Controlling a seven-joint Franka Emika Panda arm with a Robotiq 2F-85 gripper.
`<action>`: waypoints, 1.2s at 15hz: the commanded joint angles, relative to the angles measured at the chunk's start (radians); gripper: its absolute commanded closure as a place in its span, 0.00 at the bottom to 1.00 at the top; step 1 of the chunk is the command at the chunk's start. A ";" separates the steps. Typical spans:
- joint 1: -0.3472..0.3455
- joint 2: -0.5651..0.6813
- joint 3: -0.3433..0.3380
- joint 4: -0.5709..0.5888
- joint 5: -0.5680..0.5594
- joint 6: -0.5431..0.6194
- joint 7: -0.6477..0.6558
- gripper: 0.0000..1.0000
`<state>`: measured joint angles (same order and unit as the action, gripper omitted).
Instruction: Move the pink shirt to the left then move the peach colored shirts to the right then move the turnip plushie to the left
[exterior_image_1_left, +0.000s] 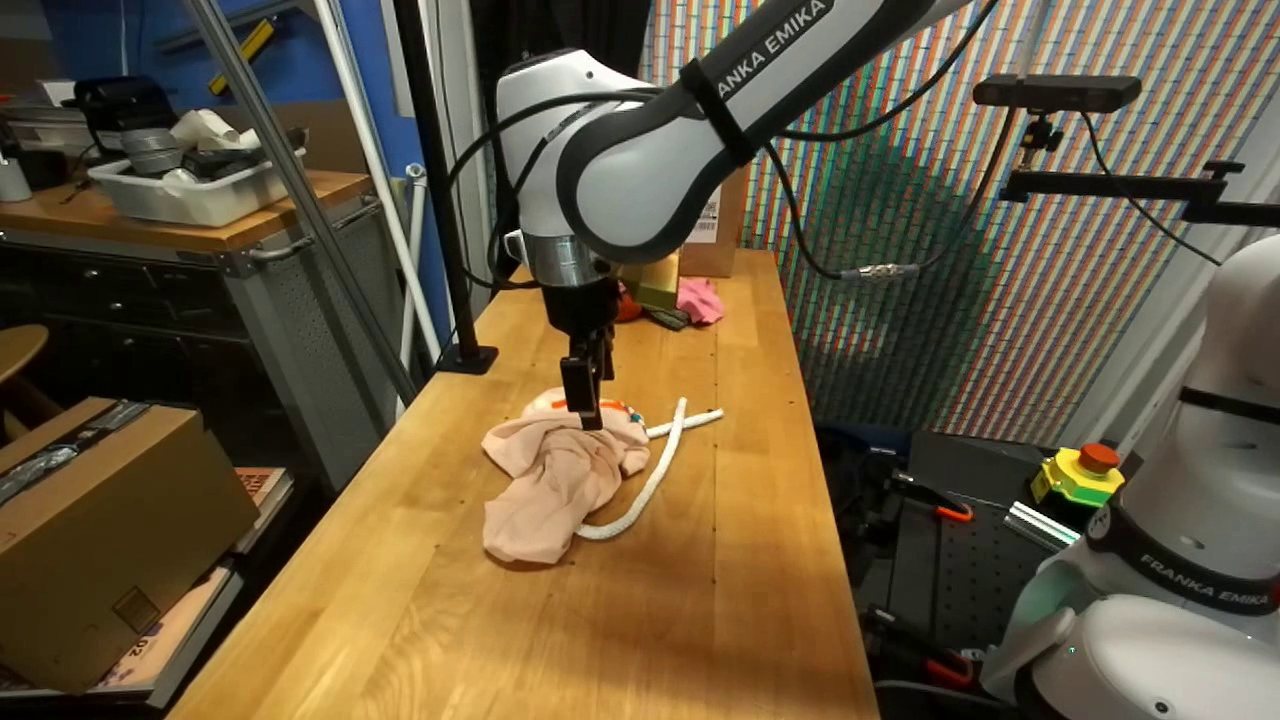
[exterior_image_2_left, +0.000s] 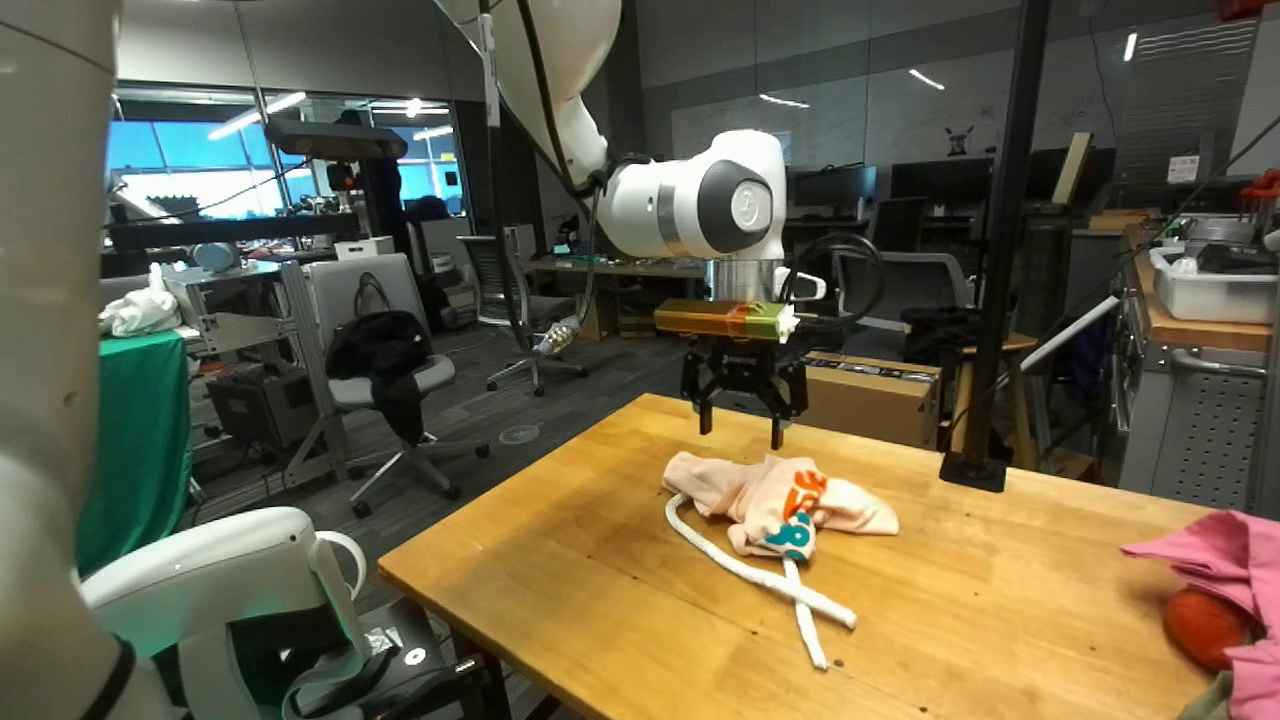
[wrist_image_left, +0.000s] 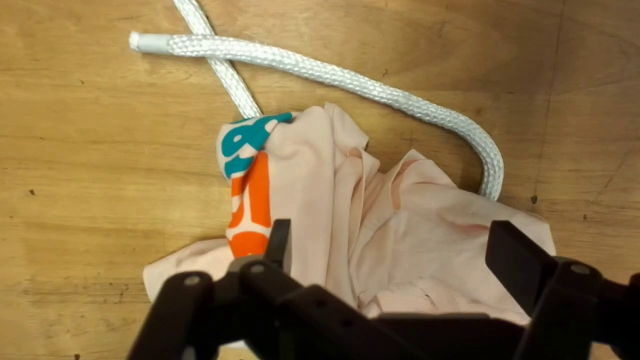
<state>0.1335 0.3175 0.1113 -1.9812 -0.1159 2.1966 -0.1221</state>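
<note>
Only counting one turnip plushie (exterior_image_2_left: 1203, 628), a round red-orange lump at the lower right of an exterior view, partly covered by one pink shirt (exterior_image_2_left: 1235, 560) bunched against it. There's a scrap of something green (exterior_image_2_left: 1212, 703) right below, can't tell what. Well apart from those, around mid-frame, there's a crumpled peach shirt (exterior_image_2_left: 760, 495) with orange and teal print; can't tell if that heap is more than one. The white rope (wrist_image_left: 320, 71) shows two ends, crossing at the upper left of the wrist view, and both lengths vanish under the peach shirt. One gripper (exterior_image_2_left: 741, 437) hangs right over the heap, jaws spread wide.

It's all on one wooden table (exterior_image_1_left: 480, 650), honey-colored planks with a few tiny dark spots. One black post (exterior_image_2_left: 1010, 200) stands on it. Room's cluttered: in an exterior view, two cardboard boxes (exterior_image_1_left: 110, 530), one lower left and one partly behind the robot arm (exterior_image_1_left: 640, 190), a white tub (exterior_image_1_left: 190, 205) of odds and ends at upper left, and one red-and-yellow stop button (exterior_image_1_left: 1085, 475) at the right. An exterior view also gets at least three office chairs (exterior_image_2_left: 400, 290) on gray floor (exterior_image_2_left: 570, 410), plus a green drape (exterior_image_2_left: 140, 450) at far left.
</note>
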 joint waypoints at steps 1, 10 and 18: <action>0.012 0.007 -0.012 -0.037 -0.041 0.114 0.068 0.00; 0.024 0.056 -0.036 -0.078 -0.094 0.245 0.189 0.00; 0.006 0.070 -0.030 -0.096 -0.057 0.285 0.181 0.00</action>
<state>0.1365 0.3914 0.0936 -2.0628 -0.1834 2.4377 0.0552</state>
